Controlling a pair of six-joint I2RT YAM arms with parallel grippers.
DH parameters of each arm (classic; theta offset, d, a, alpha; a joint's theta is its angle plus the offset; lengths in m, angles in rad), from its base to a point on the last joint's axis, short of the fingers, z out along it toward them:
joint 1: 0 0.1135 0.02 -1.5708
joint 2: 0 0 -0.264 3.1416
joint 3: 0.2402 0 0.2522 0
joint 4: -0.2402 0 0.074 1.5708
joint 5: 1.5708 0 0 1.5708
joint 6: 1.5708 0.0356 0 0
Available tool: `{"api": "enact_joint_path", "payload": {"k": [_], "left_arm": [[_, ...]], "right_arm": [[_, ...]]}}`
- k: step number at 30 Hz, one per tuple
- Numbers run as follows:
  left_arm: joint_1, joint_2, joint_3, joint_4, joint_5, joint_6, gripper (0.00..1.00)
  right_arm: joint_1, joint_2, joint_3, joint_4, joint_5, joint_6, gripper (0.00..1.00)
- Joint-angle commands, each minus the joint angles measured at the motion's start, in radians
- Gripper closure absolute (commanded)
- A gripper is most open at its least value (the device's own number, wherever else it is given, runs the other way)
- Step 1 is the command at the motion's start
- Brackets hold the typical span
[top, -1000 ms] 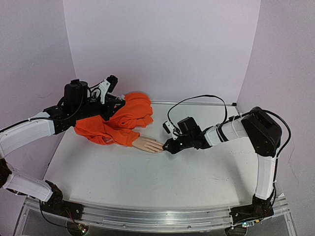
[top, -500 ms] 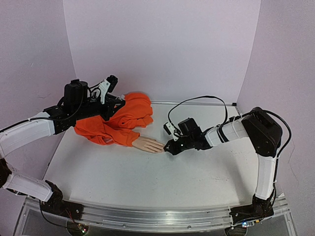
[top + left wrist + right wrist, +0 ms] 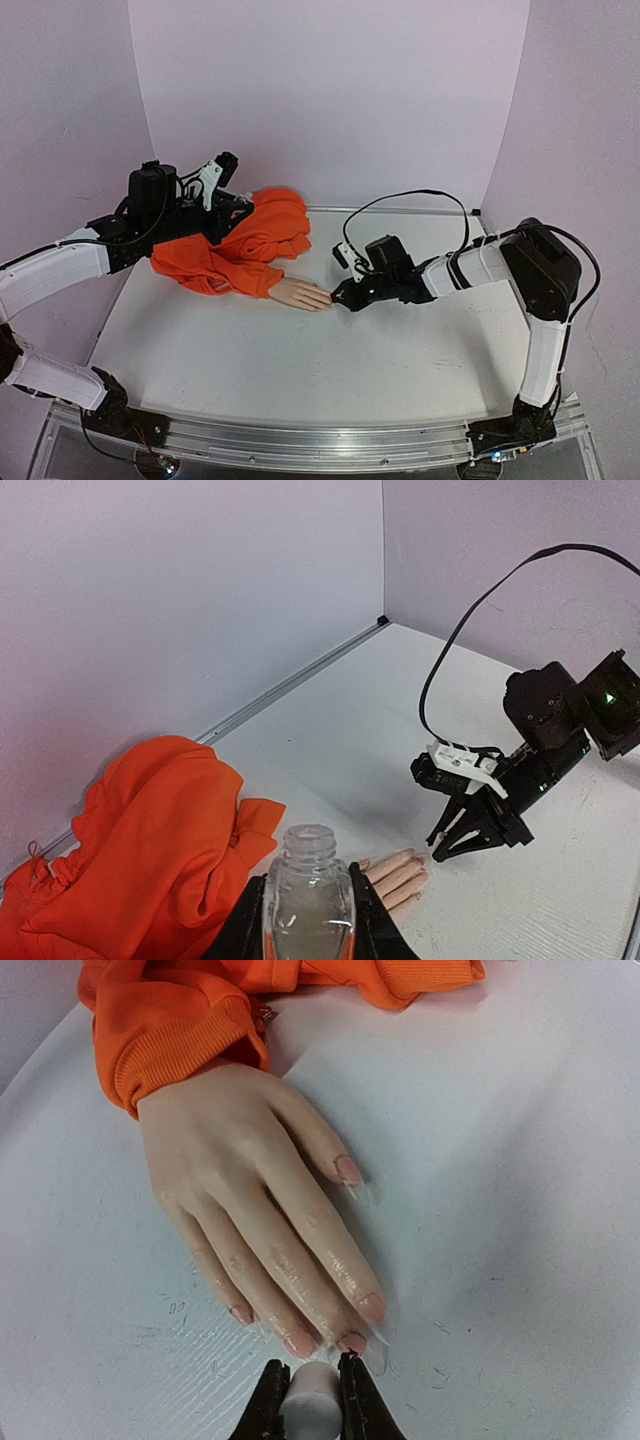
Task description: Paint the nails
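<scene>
Crept slightly toward the table's back edge along the fingertips, with the right gripper pinching a white brush handle. Probably lining up another of the nails (mannequin hand flat mid-table, slightly left). No change near the back-left corner: left gripper clamped on the open bottle above the orange sleeve.

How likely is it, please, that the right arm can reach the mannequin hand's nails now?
Probably yes: its jaws, shut on a small white piece, sit right at the nails, with nothing between.
</scene>
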Motion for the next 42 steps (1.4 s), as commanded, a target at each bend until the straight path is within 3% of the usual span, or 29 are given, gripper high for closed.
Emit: {"api": "enact_joint_path", "payload": {"k": [1, 42], "left_arm": [[0.001, -0.031, 0.012, 0.062, 0.009, -0.011, 1.00], [0.001, -0.031, 0.009, 0.062, 0.008, -0.010, 1.00]], "right_arm": [[0.008, -0.009, 0.047, 0.023, -0.039, -0.003, 1.00], [0.017, 0.051, 0.071, 0.008, -0.024, 0.000, 1.00]]}}
